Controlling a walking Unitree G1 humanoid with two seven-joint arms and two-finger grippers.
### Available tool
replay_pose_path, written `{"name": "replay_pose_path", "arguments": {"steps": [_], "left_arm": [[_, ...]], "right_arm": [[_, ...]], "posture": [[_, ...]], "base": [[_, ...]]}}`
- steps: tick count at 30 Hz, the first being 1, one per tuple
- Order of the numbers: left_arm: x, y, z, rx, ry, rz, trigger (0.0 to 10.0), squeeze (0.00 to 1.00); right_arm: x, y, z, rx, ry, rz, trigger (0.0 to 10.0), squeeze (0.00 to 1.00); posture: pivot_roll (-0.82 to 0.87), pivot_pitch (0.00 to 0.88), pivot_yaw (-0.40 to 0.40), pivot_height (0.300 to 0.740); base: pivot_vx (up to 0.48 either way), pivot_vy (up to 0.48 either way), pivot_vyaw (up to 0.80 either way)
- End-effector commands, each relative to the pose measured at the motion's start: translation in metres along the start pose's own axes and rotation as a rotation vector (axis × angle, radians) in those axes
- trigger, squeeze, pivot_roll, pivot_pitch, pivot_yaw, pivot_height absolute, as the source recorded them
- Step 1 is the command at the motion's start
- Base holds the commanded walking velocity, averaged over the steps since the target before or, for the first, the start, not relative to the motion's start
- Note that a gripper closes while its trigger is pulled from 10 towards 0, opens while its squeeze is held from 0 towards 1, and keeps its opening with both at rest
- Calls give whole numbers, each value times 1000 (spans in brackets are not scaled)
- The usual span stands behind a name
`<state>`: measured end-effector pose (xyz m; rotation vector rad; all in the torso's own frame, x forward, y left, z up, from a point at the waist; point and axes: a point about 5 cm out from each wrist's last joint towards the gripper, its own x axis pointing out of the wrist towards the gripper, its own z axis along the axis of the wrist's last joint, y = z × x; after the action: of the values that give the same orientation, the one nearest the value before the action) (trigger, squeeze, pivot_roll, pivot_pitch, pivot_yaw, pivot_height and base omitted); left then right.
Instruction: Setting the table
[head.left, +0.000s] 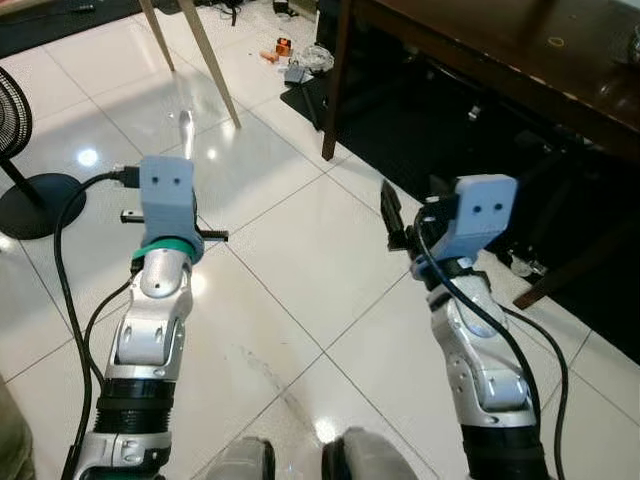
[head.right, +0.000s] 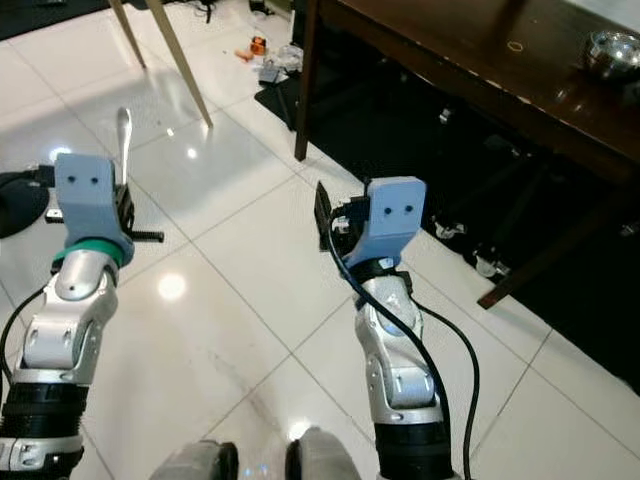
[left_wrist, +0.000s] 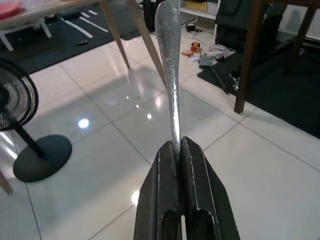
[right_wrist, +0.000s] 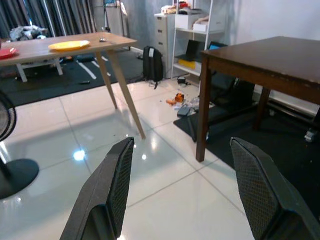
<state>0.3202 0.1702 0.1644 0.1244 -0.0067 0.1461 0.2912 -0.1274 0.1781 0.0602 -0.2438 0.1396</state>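
Spoon is sticking up from the left gripper, fingers clamped on its handle, over the tiled floor. Right gripper is hanging wide, empty. Robot is probably carrying it toward the dark table; it should keep the clamp firm, walk smoothly.

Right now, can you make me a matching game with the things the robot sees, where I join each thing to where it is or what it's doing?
Things:
1. shiny silver spoon
2. right gripper
3. small metal bowl
4. flat yellow plate

Places or states:
A. on the dark brown wooden table
B. open, holding nothing
C. on the light wooden table
D. pinched upright in the left gripper

Pairs: 1-D, 2-B, 3-A, 4-C
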Motion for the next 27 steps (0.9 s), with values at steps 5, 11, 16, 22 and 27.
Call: {"name": "replay_pose_path", "arguments": {"steps": [5,11,16,22,27], "left_arm": [[-1,-3,-2,10,6,-2,10000,0],[1,0,-3,27,14,17,10000,0],[1,1,-4,29,18,19,10000,0],[1,0,-4,26,18,15,10000,0],[1,0,-5,27,19,14,10000,0]], "right_arm": [[0,-4,0,-20,1,-12,10000,0],[1,-3,0,-20,1,-6,10000,0],[1,-2,-1,-20,2,-3,10000,0],[1,-2,-3,-20,7,-1,10000,0],[2,-3,-4,-13,15,-5,10000,0]], "posture": [[-12,14,25,740],[-10,13,23,740],[-8,11,22,740],[-7,6,23,740],[-5,3,22,740]], "base": [[475,0,0],[480,0,0],[480,0,0],[480,0,0],[480,0,0]]}}
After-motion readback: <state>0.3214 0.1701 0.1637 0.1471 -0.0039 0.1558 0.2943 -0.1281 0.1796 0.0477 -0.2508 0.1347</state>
